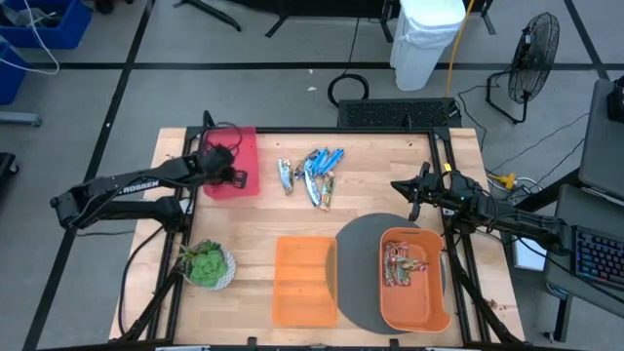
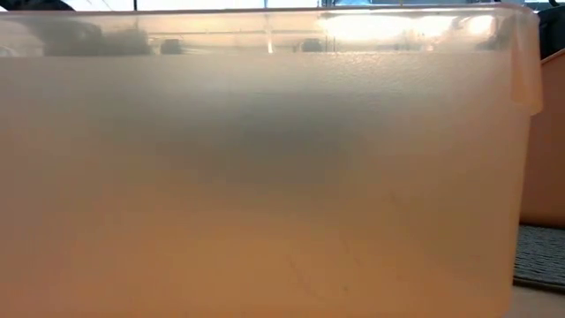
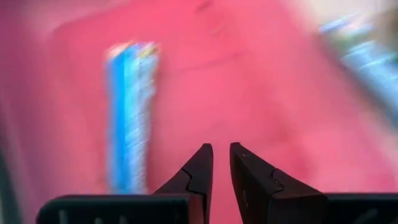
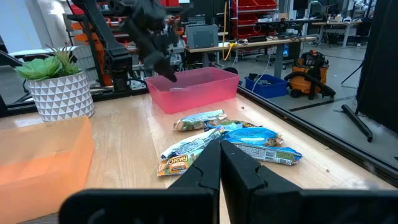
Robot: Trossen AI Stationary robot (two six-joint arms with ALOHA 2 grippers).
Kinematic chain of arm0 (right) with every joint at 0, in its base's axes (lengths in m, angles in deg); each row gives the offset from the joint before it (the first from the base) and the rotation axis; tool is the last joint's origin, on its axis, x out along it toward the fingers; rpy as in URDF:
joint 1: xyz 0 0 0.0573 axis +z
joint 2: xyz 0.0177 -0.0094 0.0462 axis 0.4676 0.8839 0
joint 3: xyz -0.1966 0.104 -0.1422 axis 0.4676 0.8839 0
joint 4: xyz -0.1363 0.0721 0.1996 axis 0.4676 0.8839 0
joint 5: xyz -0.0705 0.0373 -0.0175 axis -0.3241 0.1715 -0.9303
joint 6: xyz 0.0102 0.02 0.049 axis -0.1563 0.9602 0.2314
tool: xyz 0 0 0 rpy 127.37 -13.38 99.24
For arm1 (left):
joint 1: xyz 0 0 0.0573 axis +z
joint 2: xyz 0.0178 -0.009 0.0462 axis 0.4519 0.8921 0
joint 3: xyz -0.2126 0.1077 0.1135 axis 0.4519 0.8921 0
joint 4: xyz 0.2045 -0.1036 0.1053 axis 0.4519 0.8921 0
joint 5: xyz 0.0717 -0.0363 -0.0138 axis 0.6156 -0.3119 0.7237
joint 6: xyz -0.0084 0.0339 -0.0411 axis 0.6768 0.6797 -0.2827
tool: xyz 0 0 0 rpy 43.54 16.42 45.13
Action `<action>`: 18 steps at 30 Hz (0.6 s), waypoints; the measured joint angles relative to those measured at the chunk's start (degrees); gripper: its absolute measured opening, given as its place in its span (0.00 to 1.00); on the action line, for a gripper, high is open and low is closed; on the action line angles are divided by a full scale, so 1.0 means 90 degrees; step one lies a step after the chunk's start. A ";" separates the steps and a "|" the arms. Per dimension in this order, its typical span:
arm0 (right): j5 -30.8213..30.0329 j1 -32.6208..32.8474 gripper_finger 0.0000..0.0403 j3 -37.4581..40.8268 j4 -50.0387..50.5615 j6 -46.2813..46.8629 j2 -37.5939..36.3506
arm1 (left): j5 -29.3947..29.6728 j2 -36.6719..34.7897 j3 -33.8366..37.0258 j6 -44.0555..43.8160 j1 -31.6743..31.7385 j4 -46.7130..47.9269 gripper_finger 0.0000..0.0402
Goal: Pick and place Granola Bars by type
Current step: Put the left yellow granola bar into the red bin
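Observation:
A blue granola bar point(image 3: 130, 118) lies flat on the floor of the pink bin point(image 1: 244, 156) at the table's far left. My left gripper point(image 3: 221, 168) hangs over that bin, tipped downward, its fingers a little apart with nothing between them. A pile of loose granola bars point(image 1: 314, 175), blue and silvery, lies on the wood at the table's far middle. Reddish-brown bars point(image 1: 402, 261) lie in the orange bin point(image 1: 414, 307) at the near right. My right gripper point(image 4: 221, 162) waits shut and level at the table's right, pointing toward the pile point(image 4: 224, 140).
A second orange bin point(image 1: 304, 292) sits at the near middle; its translucent wall point(image 2: 265, 177) fills the low view. A round grey mat point(image 1: 356, 273) lies under the right orange bin. A green plant in a white pot point(image 1: 207, 263) stands near left.

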 joint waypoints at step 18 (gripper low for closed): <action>0.0000 0.0001 0.00 0.0001 -0.0001 0.0000 -0.0001 | -0.3729 0.0741 -0.0391 0.0841 -0.0875 -0.3582 0.16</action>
